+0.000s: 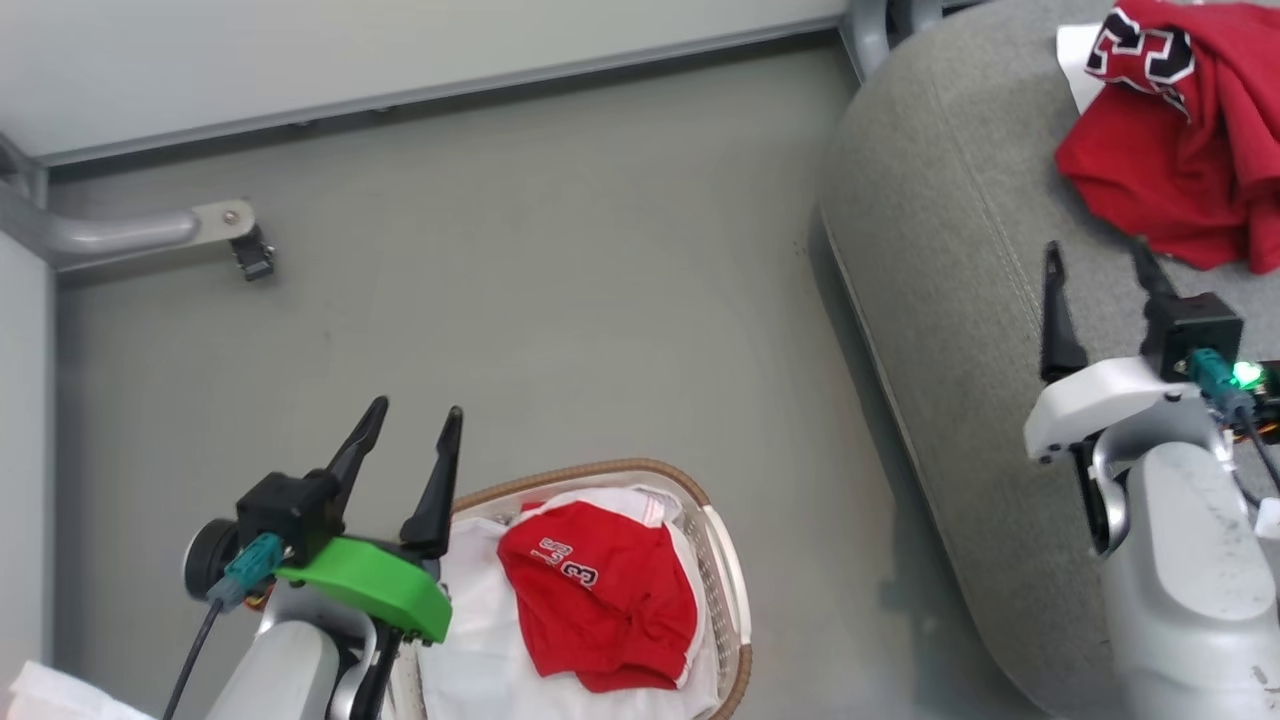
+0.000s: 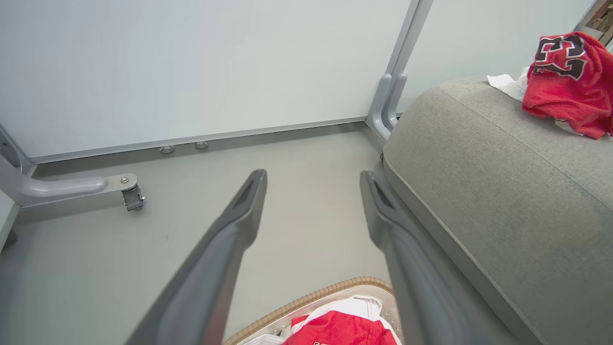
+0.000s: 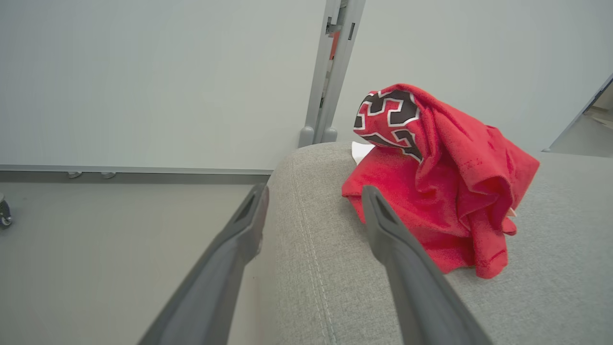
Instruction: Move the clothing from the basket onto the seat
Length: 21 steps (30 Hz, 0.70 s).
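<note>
At far left, a grey metal frame leg (image 1: 130, 232) ending in a small black caster (image 1: 255, 255), standing on the smooth grey floor (image 1: 560, 280).

Next, at the lower left of the head view, the left gripper (image 1: 418, 408): two long dark fingers on a green mount, spread apart and holding nothing, hovering by the left rim of the basket. In the left wrist view, the same fingers (image 2: 230, 239) wide apart, bare floor between them.

Just to the right, an oval cream-white perforated plastic laundry basket (image 1: 738, 590) with a brown woven rim, set on the floor near the seat but apart from it. Inside, a plain white liner cloth (image 1: 470, 630) and, lying on top of it, a soft red garment (image 1: 610, 600) with white trim and black-and-white numerals, touched by neither gripper.

Further right, a large grey woven-fabric sofa seat cushion (image 1: 950, 300) with a rounded edge and a stitched seam. Over its front part, the pale-bodied right gripper (image 1: 1095, 250), dark fingers parted and empty. In the right wrist view, one finger (image 3: 407, 268) overlapping the red hem ahead; contact impossible to judge.

At far right, on the seat, a crumpled red jersey (image 1: 1180, 160) with bold black-and-white numerals, loosely heaped, a corner of white fabric (image 1: 1075, 55) peeking out beside it.
</note>
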Tool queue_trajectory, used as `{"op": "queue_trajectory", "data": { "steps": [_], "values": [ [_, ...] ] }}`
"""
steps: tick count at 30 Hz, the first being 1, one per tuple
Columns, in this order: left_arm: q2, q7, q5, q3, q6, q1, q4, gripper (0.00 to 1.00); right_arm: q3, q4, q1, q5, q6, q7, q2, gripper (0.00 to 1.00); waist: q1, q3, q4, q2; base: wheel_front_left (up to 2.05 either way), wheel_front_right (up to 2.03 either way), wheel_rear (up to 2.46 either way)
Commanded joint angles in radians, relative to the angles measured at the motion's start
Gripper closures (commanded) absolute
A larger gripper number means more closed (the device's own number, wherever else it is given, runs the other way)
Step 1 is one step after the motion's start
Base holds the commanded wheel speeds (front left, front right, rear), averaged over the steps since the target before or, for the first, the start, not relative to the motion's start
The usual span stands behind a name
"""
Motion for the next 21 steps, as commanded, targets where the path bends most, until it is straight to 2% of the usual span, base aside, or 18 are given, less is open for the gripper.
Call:
{"op": "queue_trajectory", "data": {
  "steps": [1, 10, 17, 21],
  "values": [
    [-0.004, -0.004, 0.012, 0.02, 0.0, 0.023, 0.01, 0.0, 0.021, -0.008, 0.023, 0.029, -0.001, -0.004, -0.003, 0.0, 0.0001, -0.059, 0.058, 0.0, 0.0, 0.0, 0.0],
    [-0.046, -0.004, 0.096, 0.216, 0.0, 0.098, 0.052, 0.0, 0.196, -0.037, 0.112, 0.158, -0.001, -0.005, -0.003, 0.0, 0.0001, -0.137, 0.111, 0.0, 0.0, 0.0, 0.0],
    [-0.086, -0.004, 0.175, 0.336, 0.0, 0.179, 0.039, 0.0, 0.25, -0.05, 0.194, 0.204, -0.001, -0.005, -0.004, 0.0, 0.0001, -0.189, 0.128, 0.0, 0.0, 0.0, 0.0],
    [-0.105, -0.004, 0.191, 0.361, 0.0, 0.227, 0.025, 0.0, 0.254, -0.052, 0.235, 0.228, -0.001, -0.005, -0.004, 0.0, 0.0001, -0.204, 0.128, 0.0, 0.0, 0.0, 0.0]
  ]
}}
